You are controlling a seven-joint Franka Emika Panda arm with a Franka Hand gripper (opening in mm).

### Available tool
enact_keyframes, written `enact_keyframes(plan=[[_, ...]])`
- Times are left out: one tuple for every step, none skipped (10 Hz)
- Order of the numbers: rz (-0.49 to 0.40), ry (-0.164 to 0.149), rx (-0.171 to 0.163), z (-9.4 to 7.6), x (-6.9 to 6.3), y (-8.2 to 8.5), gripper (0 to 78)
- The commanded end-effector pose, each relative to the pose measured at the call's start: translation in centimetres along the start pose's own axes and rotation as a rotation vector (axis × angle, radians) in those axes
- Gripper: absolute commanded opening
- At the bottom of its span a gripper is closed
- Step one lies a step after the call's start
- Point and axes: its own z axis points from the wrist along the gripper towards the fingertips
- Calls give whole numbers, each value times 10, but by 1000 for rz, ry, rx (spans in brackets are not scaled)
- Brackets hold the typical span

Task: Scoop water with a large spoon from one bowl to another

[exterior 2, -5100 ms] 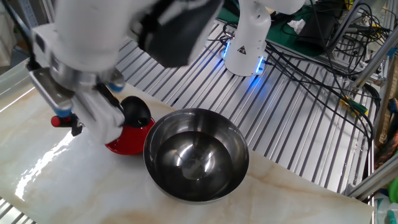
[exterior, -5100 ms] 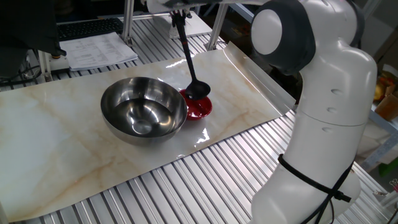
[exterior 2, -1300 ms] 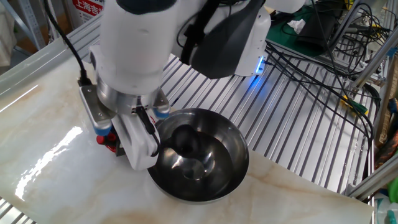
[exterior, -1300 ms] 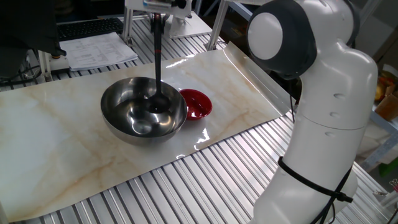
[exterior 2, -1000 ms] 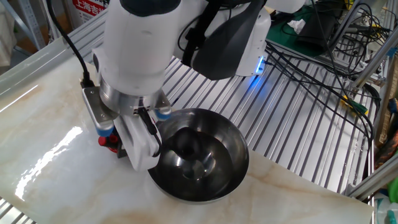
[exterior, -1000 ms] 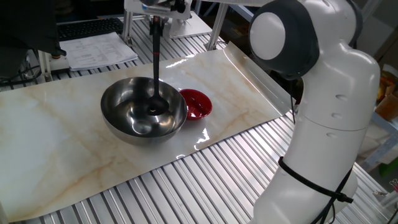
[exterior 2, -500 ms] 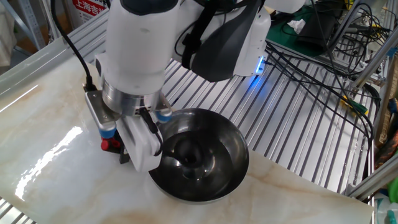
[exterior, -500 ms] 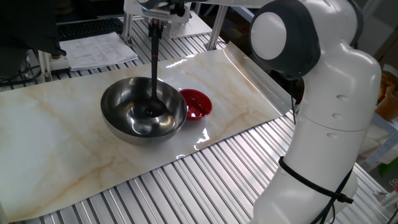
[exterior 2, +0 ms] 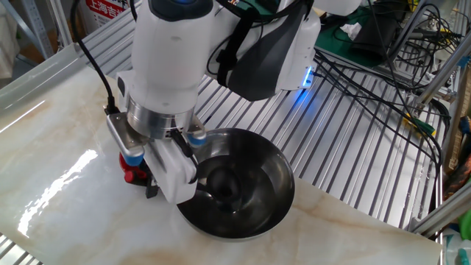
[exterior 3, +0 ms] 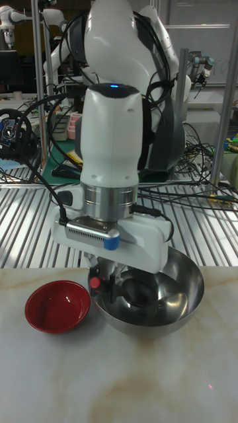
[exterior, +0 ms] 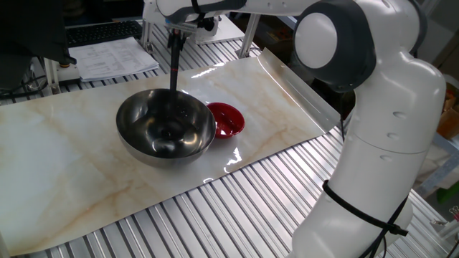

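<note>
While the tool (exterior: 174,30) clamps the long black ladle (exterior: 173,68) upright, its scoop sits low in the wide shiny steel bowl (exterior: 143,115). In the tall fixed view, the small glossy red bowl (exterior 3: 57,307) lies beside the tool (exterior 3: 114,276), touching the steel one.

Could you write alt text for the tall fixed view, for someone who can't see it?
A white robot arm reaches down over a large steel bowl on a pale marble-patterned table, holding a black ladle whose scoop is down inside the bowl. A small red bowl sits just beside the steel one, and cables and other equipment fill the background.
</note>
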Motion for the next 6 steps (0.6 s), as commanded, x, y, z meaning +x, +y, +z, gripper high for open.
enact_keyframes(plan=[[-17, -1, 5, 0, 2, -1, 11], [-12, -5, 11, 1, 3, -1, 11], [0, -5, 15, 1, 3, -1, 11], [-2, -6, 19, 1, 3, -1, 11], [-2, -2, 21, 1, 3, -1, 11], [-2, -1, 21, 1, 3, -1, 11]])
